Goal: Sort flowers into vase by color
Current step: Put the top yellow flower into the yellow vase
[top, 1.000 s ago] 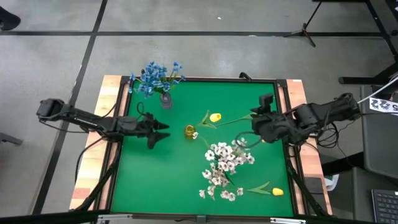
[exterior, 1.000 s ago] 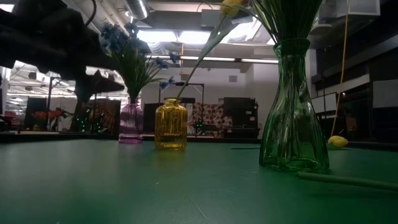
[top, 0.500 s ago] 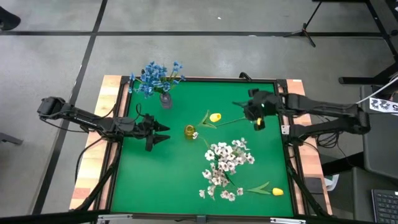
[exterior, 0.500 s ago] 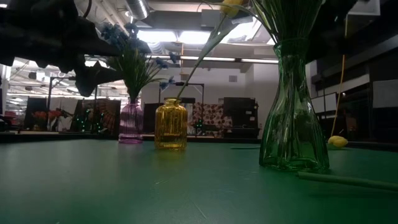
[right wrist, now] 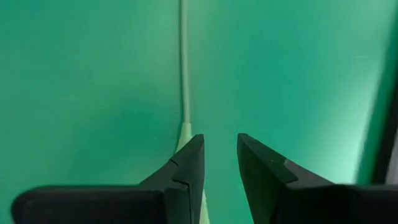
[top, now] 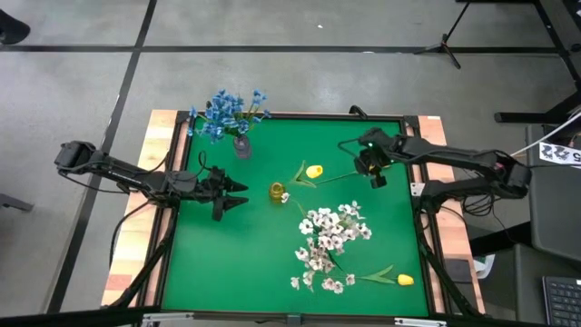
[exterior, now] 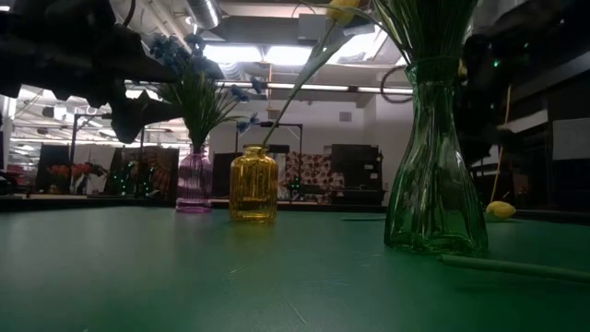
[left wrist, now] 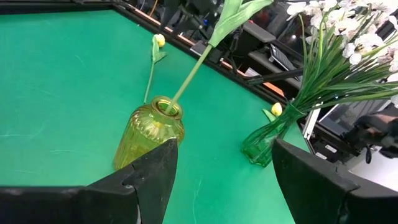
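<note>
The left gripper (top: 238, 193) is seen at the left side of the green mat (top: 227, 263), its fingers spread apart and empty, pointed toward the yellow vase (top: 277, 192). Behind it, near the far left corner, the blue flowers (top: 227, 112) are held in a pink vase (exterior: 194, 181). One yellow tulip (top: 314, 171) is stood in the yellow vase, its stem leaning toward the right. Right of centre, the white flowers (top: 329, 236) are gathered in the green vase (exterior: 433, 166). A second yellow tulip (top: 405, 280) is laid flat on the mat near the right front corner. The right gripper (top: 372, 169) is positioned over the far right part of the mat, its fingers partly apart and nothing clamped; in the right wrist view a thin pale stem (right wrist: 184, 74) is seen lying on the mat just beyond the fingertips.
</note>
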`<control>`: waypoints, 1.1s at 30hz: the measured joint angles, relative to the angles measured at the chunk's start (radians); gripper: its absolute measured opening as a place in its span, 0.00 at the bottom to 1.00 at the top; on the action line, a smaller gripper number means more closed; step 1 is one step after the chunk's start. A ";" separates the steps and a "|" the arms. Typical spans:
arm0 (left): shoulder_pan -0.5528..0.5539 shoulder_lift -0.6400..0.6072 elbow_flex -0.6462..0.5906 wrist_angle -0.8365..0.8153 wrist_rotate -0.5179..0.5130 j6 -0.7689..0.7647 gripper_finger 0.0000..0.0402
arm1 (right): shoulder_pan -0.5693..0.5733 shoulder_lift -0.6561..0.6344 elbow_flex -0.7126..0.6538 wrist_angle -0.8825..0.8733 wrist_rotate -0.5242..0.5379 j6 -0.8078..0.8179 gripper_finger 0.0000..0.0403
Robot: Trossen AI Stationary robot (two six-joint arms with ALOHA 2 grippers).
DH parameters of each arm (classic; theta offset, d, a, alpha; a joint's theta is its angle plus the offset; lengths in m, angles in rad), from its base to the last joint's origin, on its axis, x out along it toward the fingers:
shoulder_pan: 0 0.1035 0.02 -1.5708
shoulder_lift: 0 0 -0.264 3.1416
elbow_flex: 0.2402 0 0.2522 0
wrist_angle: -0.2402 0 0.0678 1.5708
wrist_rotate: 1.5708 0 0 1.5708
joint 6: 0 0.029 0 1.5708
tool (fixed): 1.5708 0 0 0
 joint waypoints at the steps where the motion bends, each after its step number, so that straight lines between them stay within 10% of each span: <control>1: 0.000 0.000 0.000 0.000 -0.002 -0.001 0.64 | -0.003 0.016 -0.008 0.013 -0.008 -0.008 0.24; 21: 0.000 0.000 0.000 -0.002 -0.026 0.000 0.64 | -0.001 0.274 -0.018 0.116 -0.019 -0.031 0.24; 33: 0.000 0.000 -0.001 -0.002 -0.026 0.000 0.64 | -0.006 0.280 -0.017 0.088 0.069 0.013 0.06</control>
